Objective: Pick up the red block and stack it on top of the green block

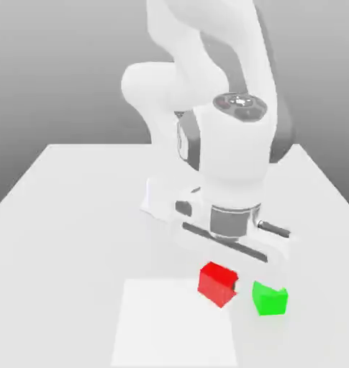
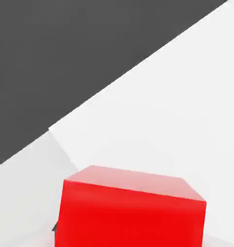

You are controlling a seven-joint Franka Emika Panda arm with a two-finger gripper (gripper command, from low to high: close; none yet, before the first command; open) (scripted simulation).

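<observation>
The red block (image 1: 218, 284) is a small bright-red cube near the table's front, directly under the hand. My gripper (image 1: 221, 277) reaches down from the white hand and is shut on the red block, whose faces look slightly turned against the table's edges. In the hand view the red block (image 2: 130, 214) sits very close, with a dark bit of a fingertip (image 2: 55, 227) at its side. The green block (image 1: 269, 298) rests on the table just to the exterior view's right of the red one, a small gap apart, with nothing on it.
The white table (image 1: 76, 215) stretches away to the exterior view's left and back. A brighter square patch (image 1: 170, 327) lies on it at the front. The arm's body (image 1: 206, 86) rises behind the blocks. Dark floor (image 2: 65, 58) shows beyond the table's edge in the hand view.
</observation>
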